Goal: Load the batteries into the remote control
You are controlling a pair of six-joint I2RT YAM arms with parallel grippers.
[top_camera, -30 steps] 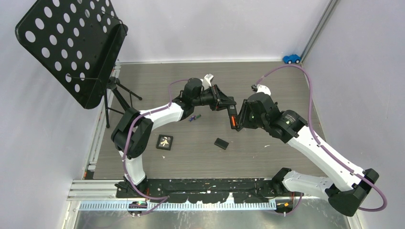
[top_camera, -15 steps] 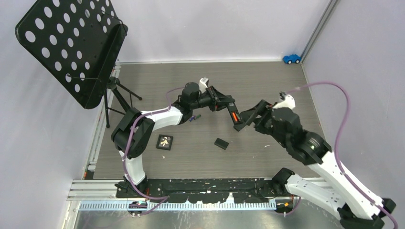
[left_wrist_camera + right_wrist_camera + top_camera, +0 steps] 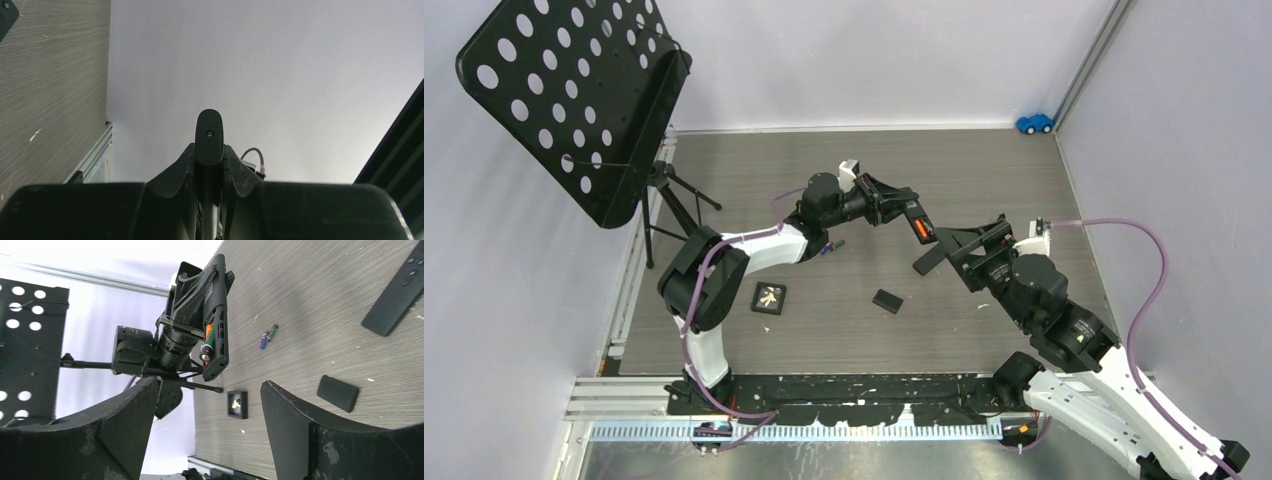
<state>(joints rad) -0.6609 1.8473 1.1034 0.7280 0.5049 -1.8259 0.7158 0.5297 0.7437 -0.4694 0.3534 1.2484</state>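
My left gripper [image 3: 886,206] is shut on a black remote control [image 3: 911,216], held above the table with its open battery bay turned towards the right arm. In the right wrist view the remote control [image 3: 216,315] holds an orange battery [image 3: 208,331] and a dark green battery [image 3: 208,347] in its bay. Two loose batteries [image 3: 267,336] lie on the table, also seen from above [image 3: 829,246]. My right gripper [image 3: 949,250] stands open and empty, a short way right of the remote. In the left wrist view the remote control [image 3: 209,137] shows end-on between the shut fingers.
A small black cover plate [image 3: 887,300] lies mid-table. A black framed square [image 3: 769,297] sits to its left. A second black remote [image 3: 397,295] lies on the table. A perforated music stand [image 3: 574,100] fills the back left, and a blue toy car [image 3: 1034,123] is at the back right.
My right gripper has opened and risen a little, staying beside the remote. The left gripper has swung the remote's free end slightly right and back.
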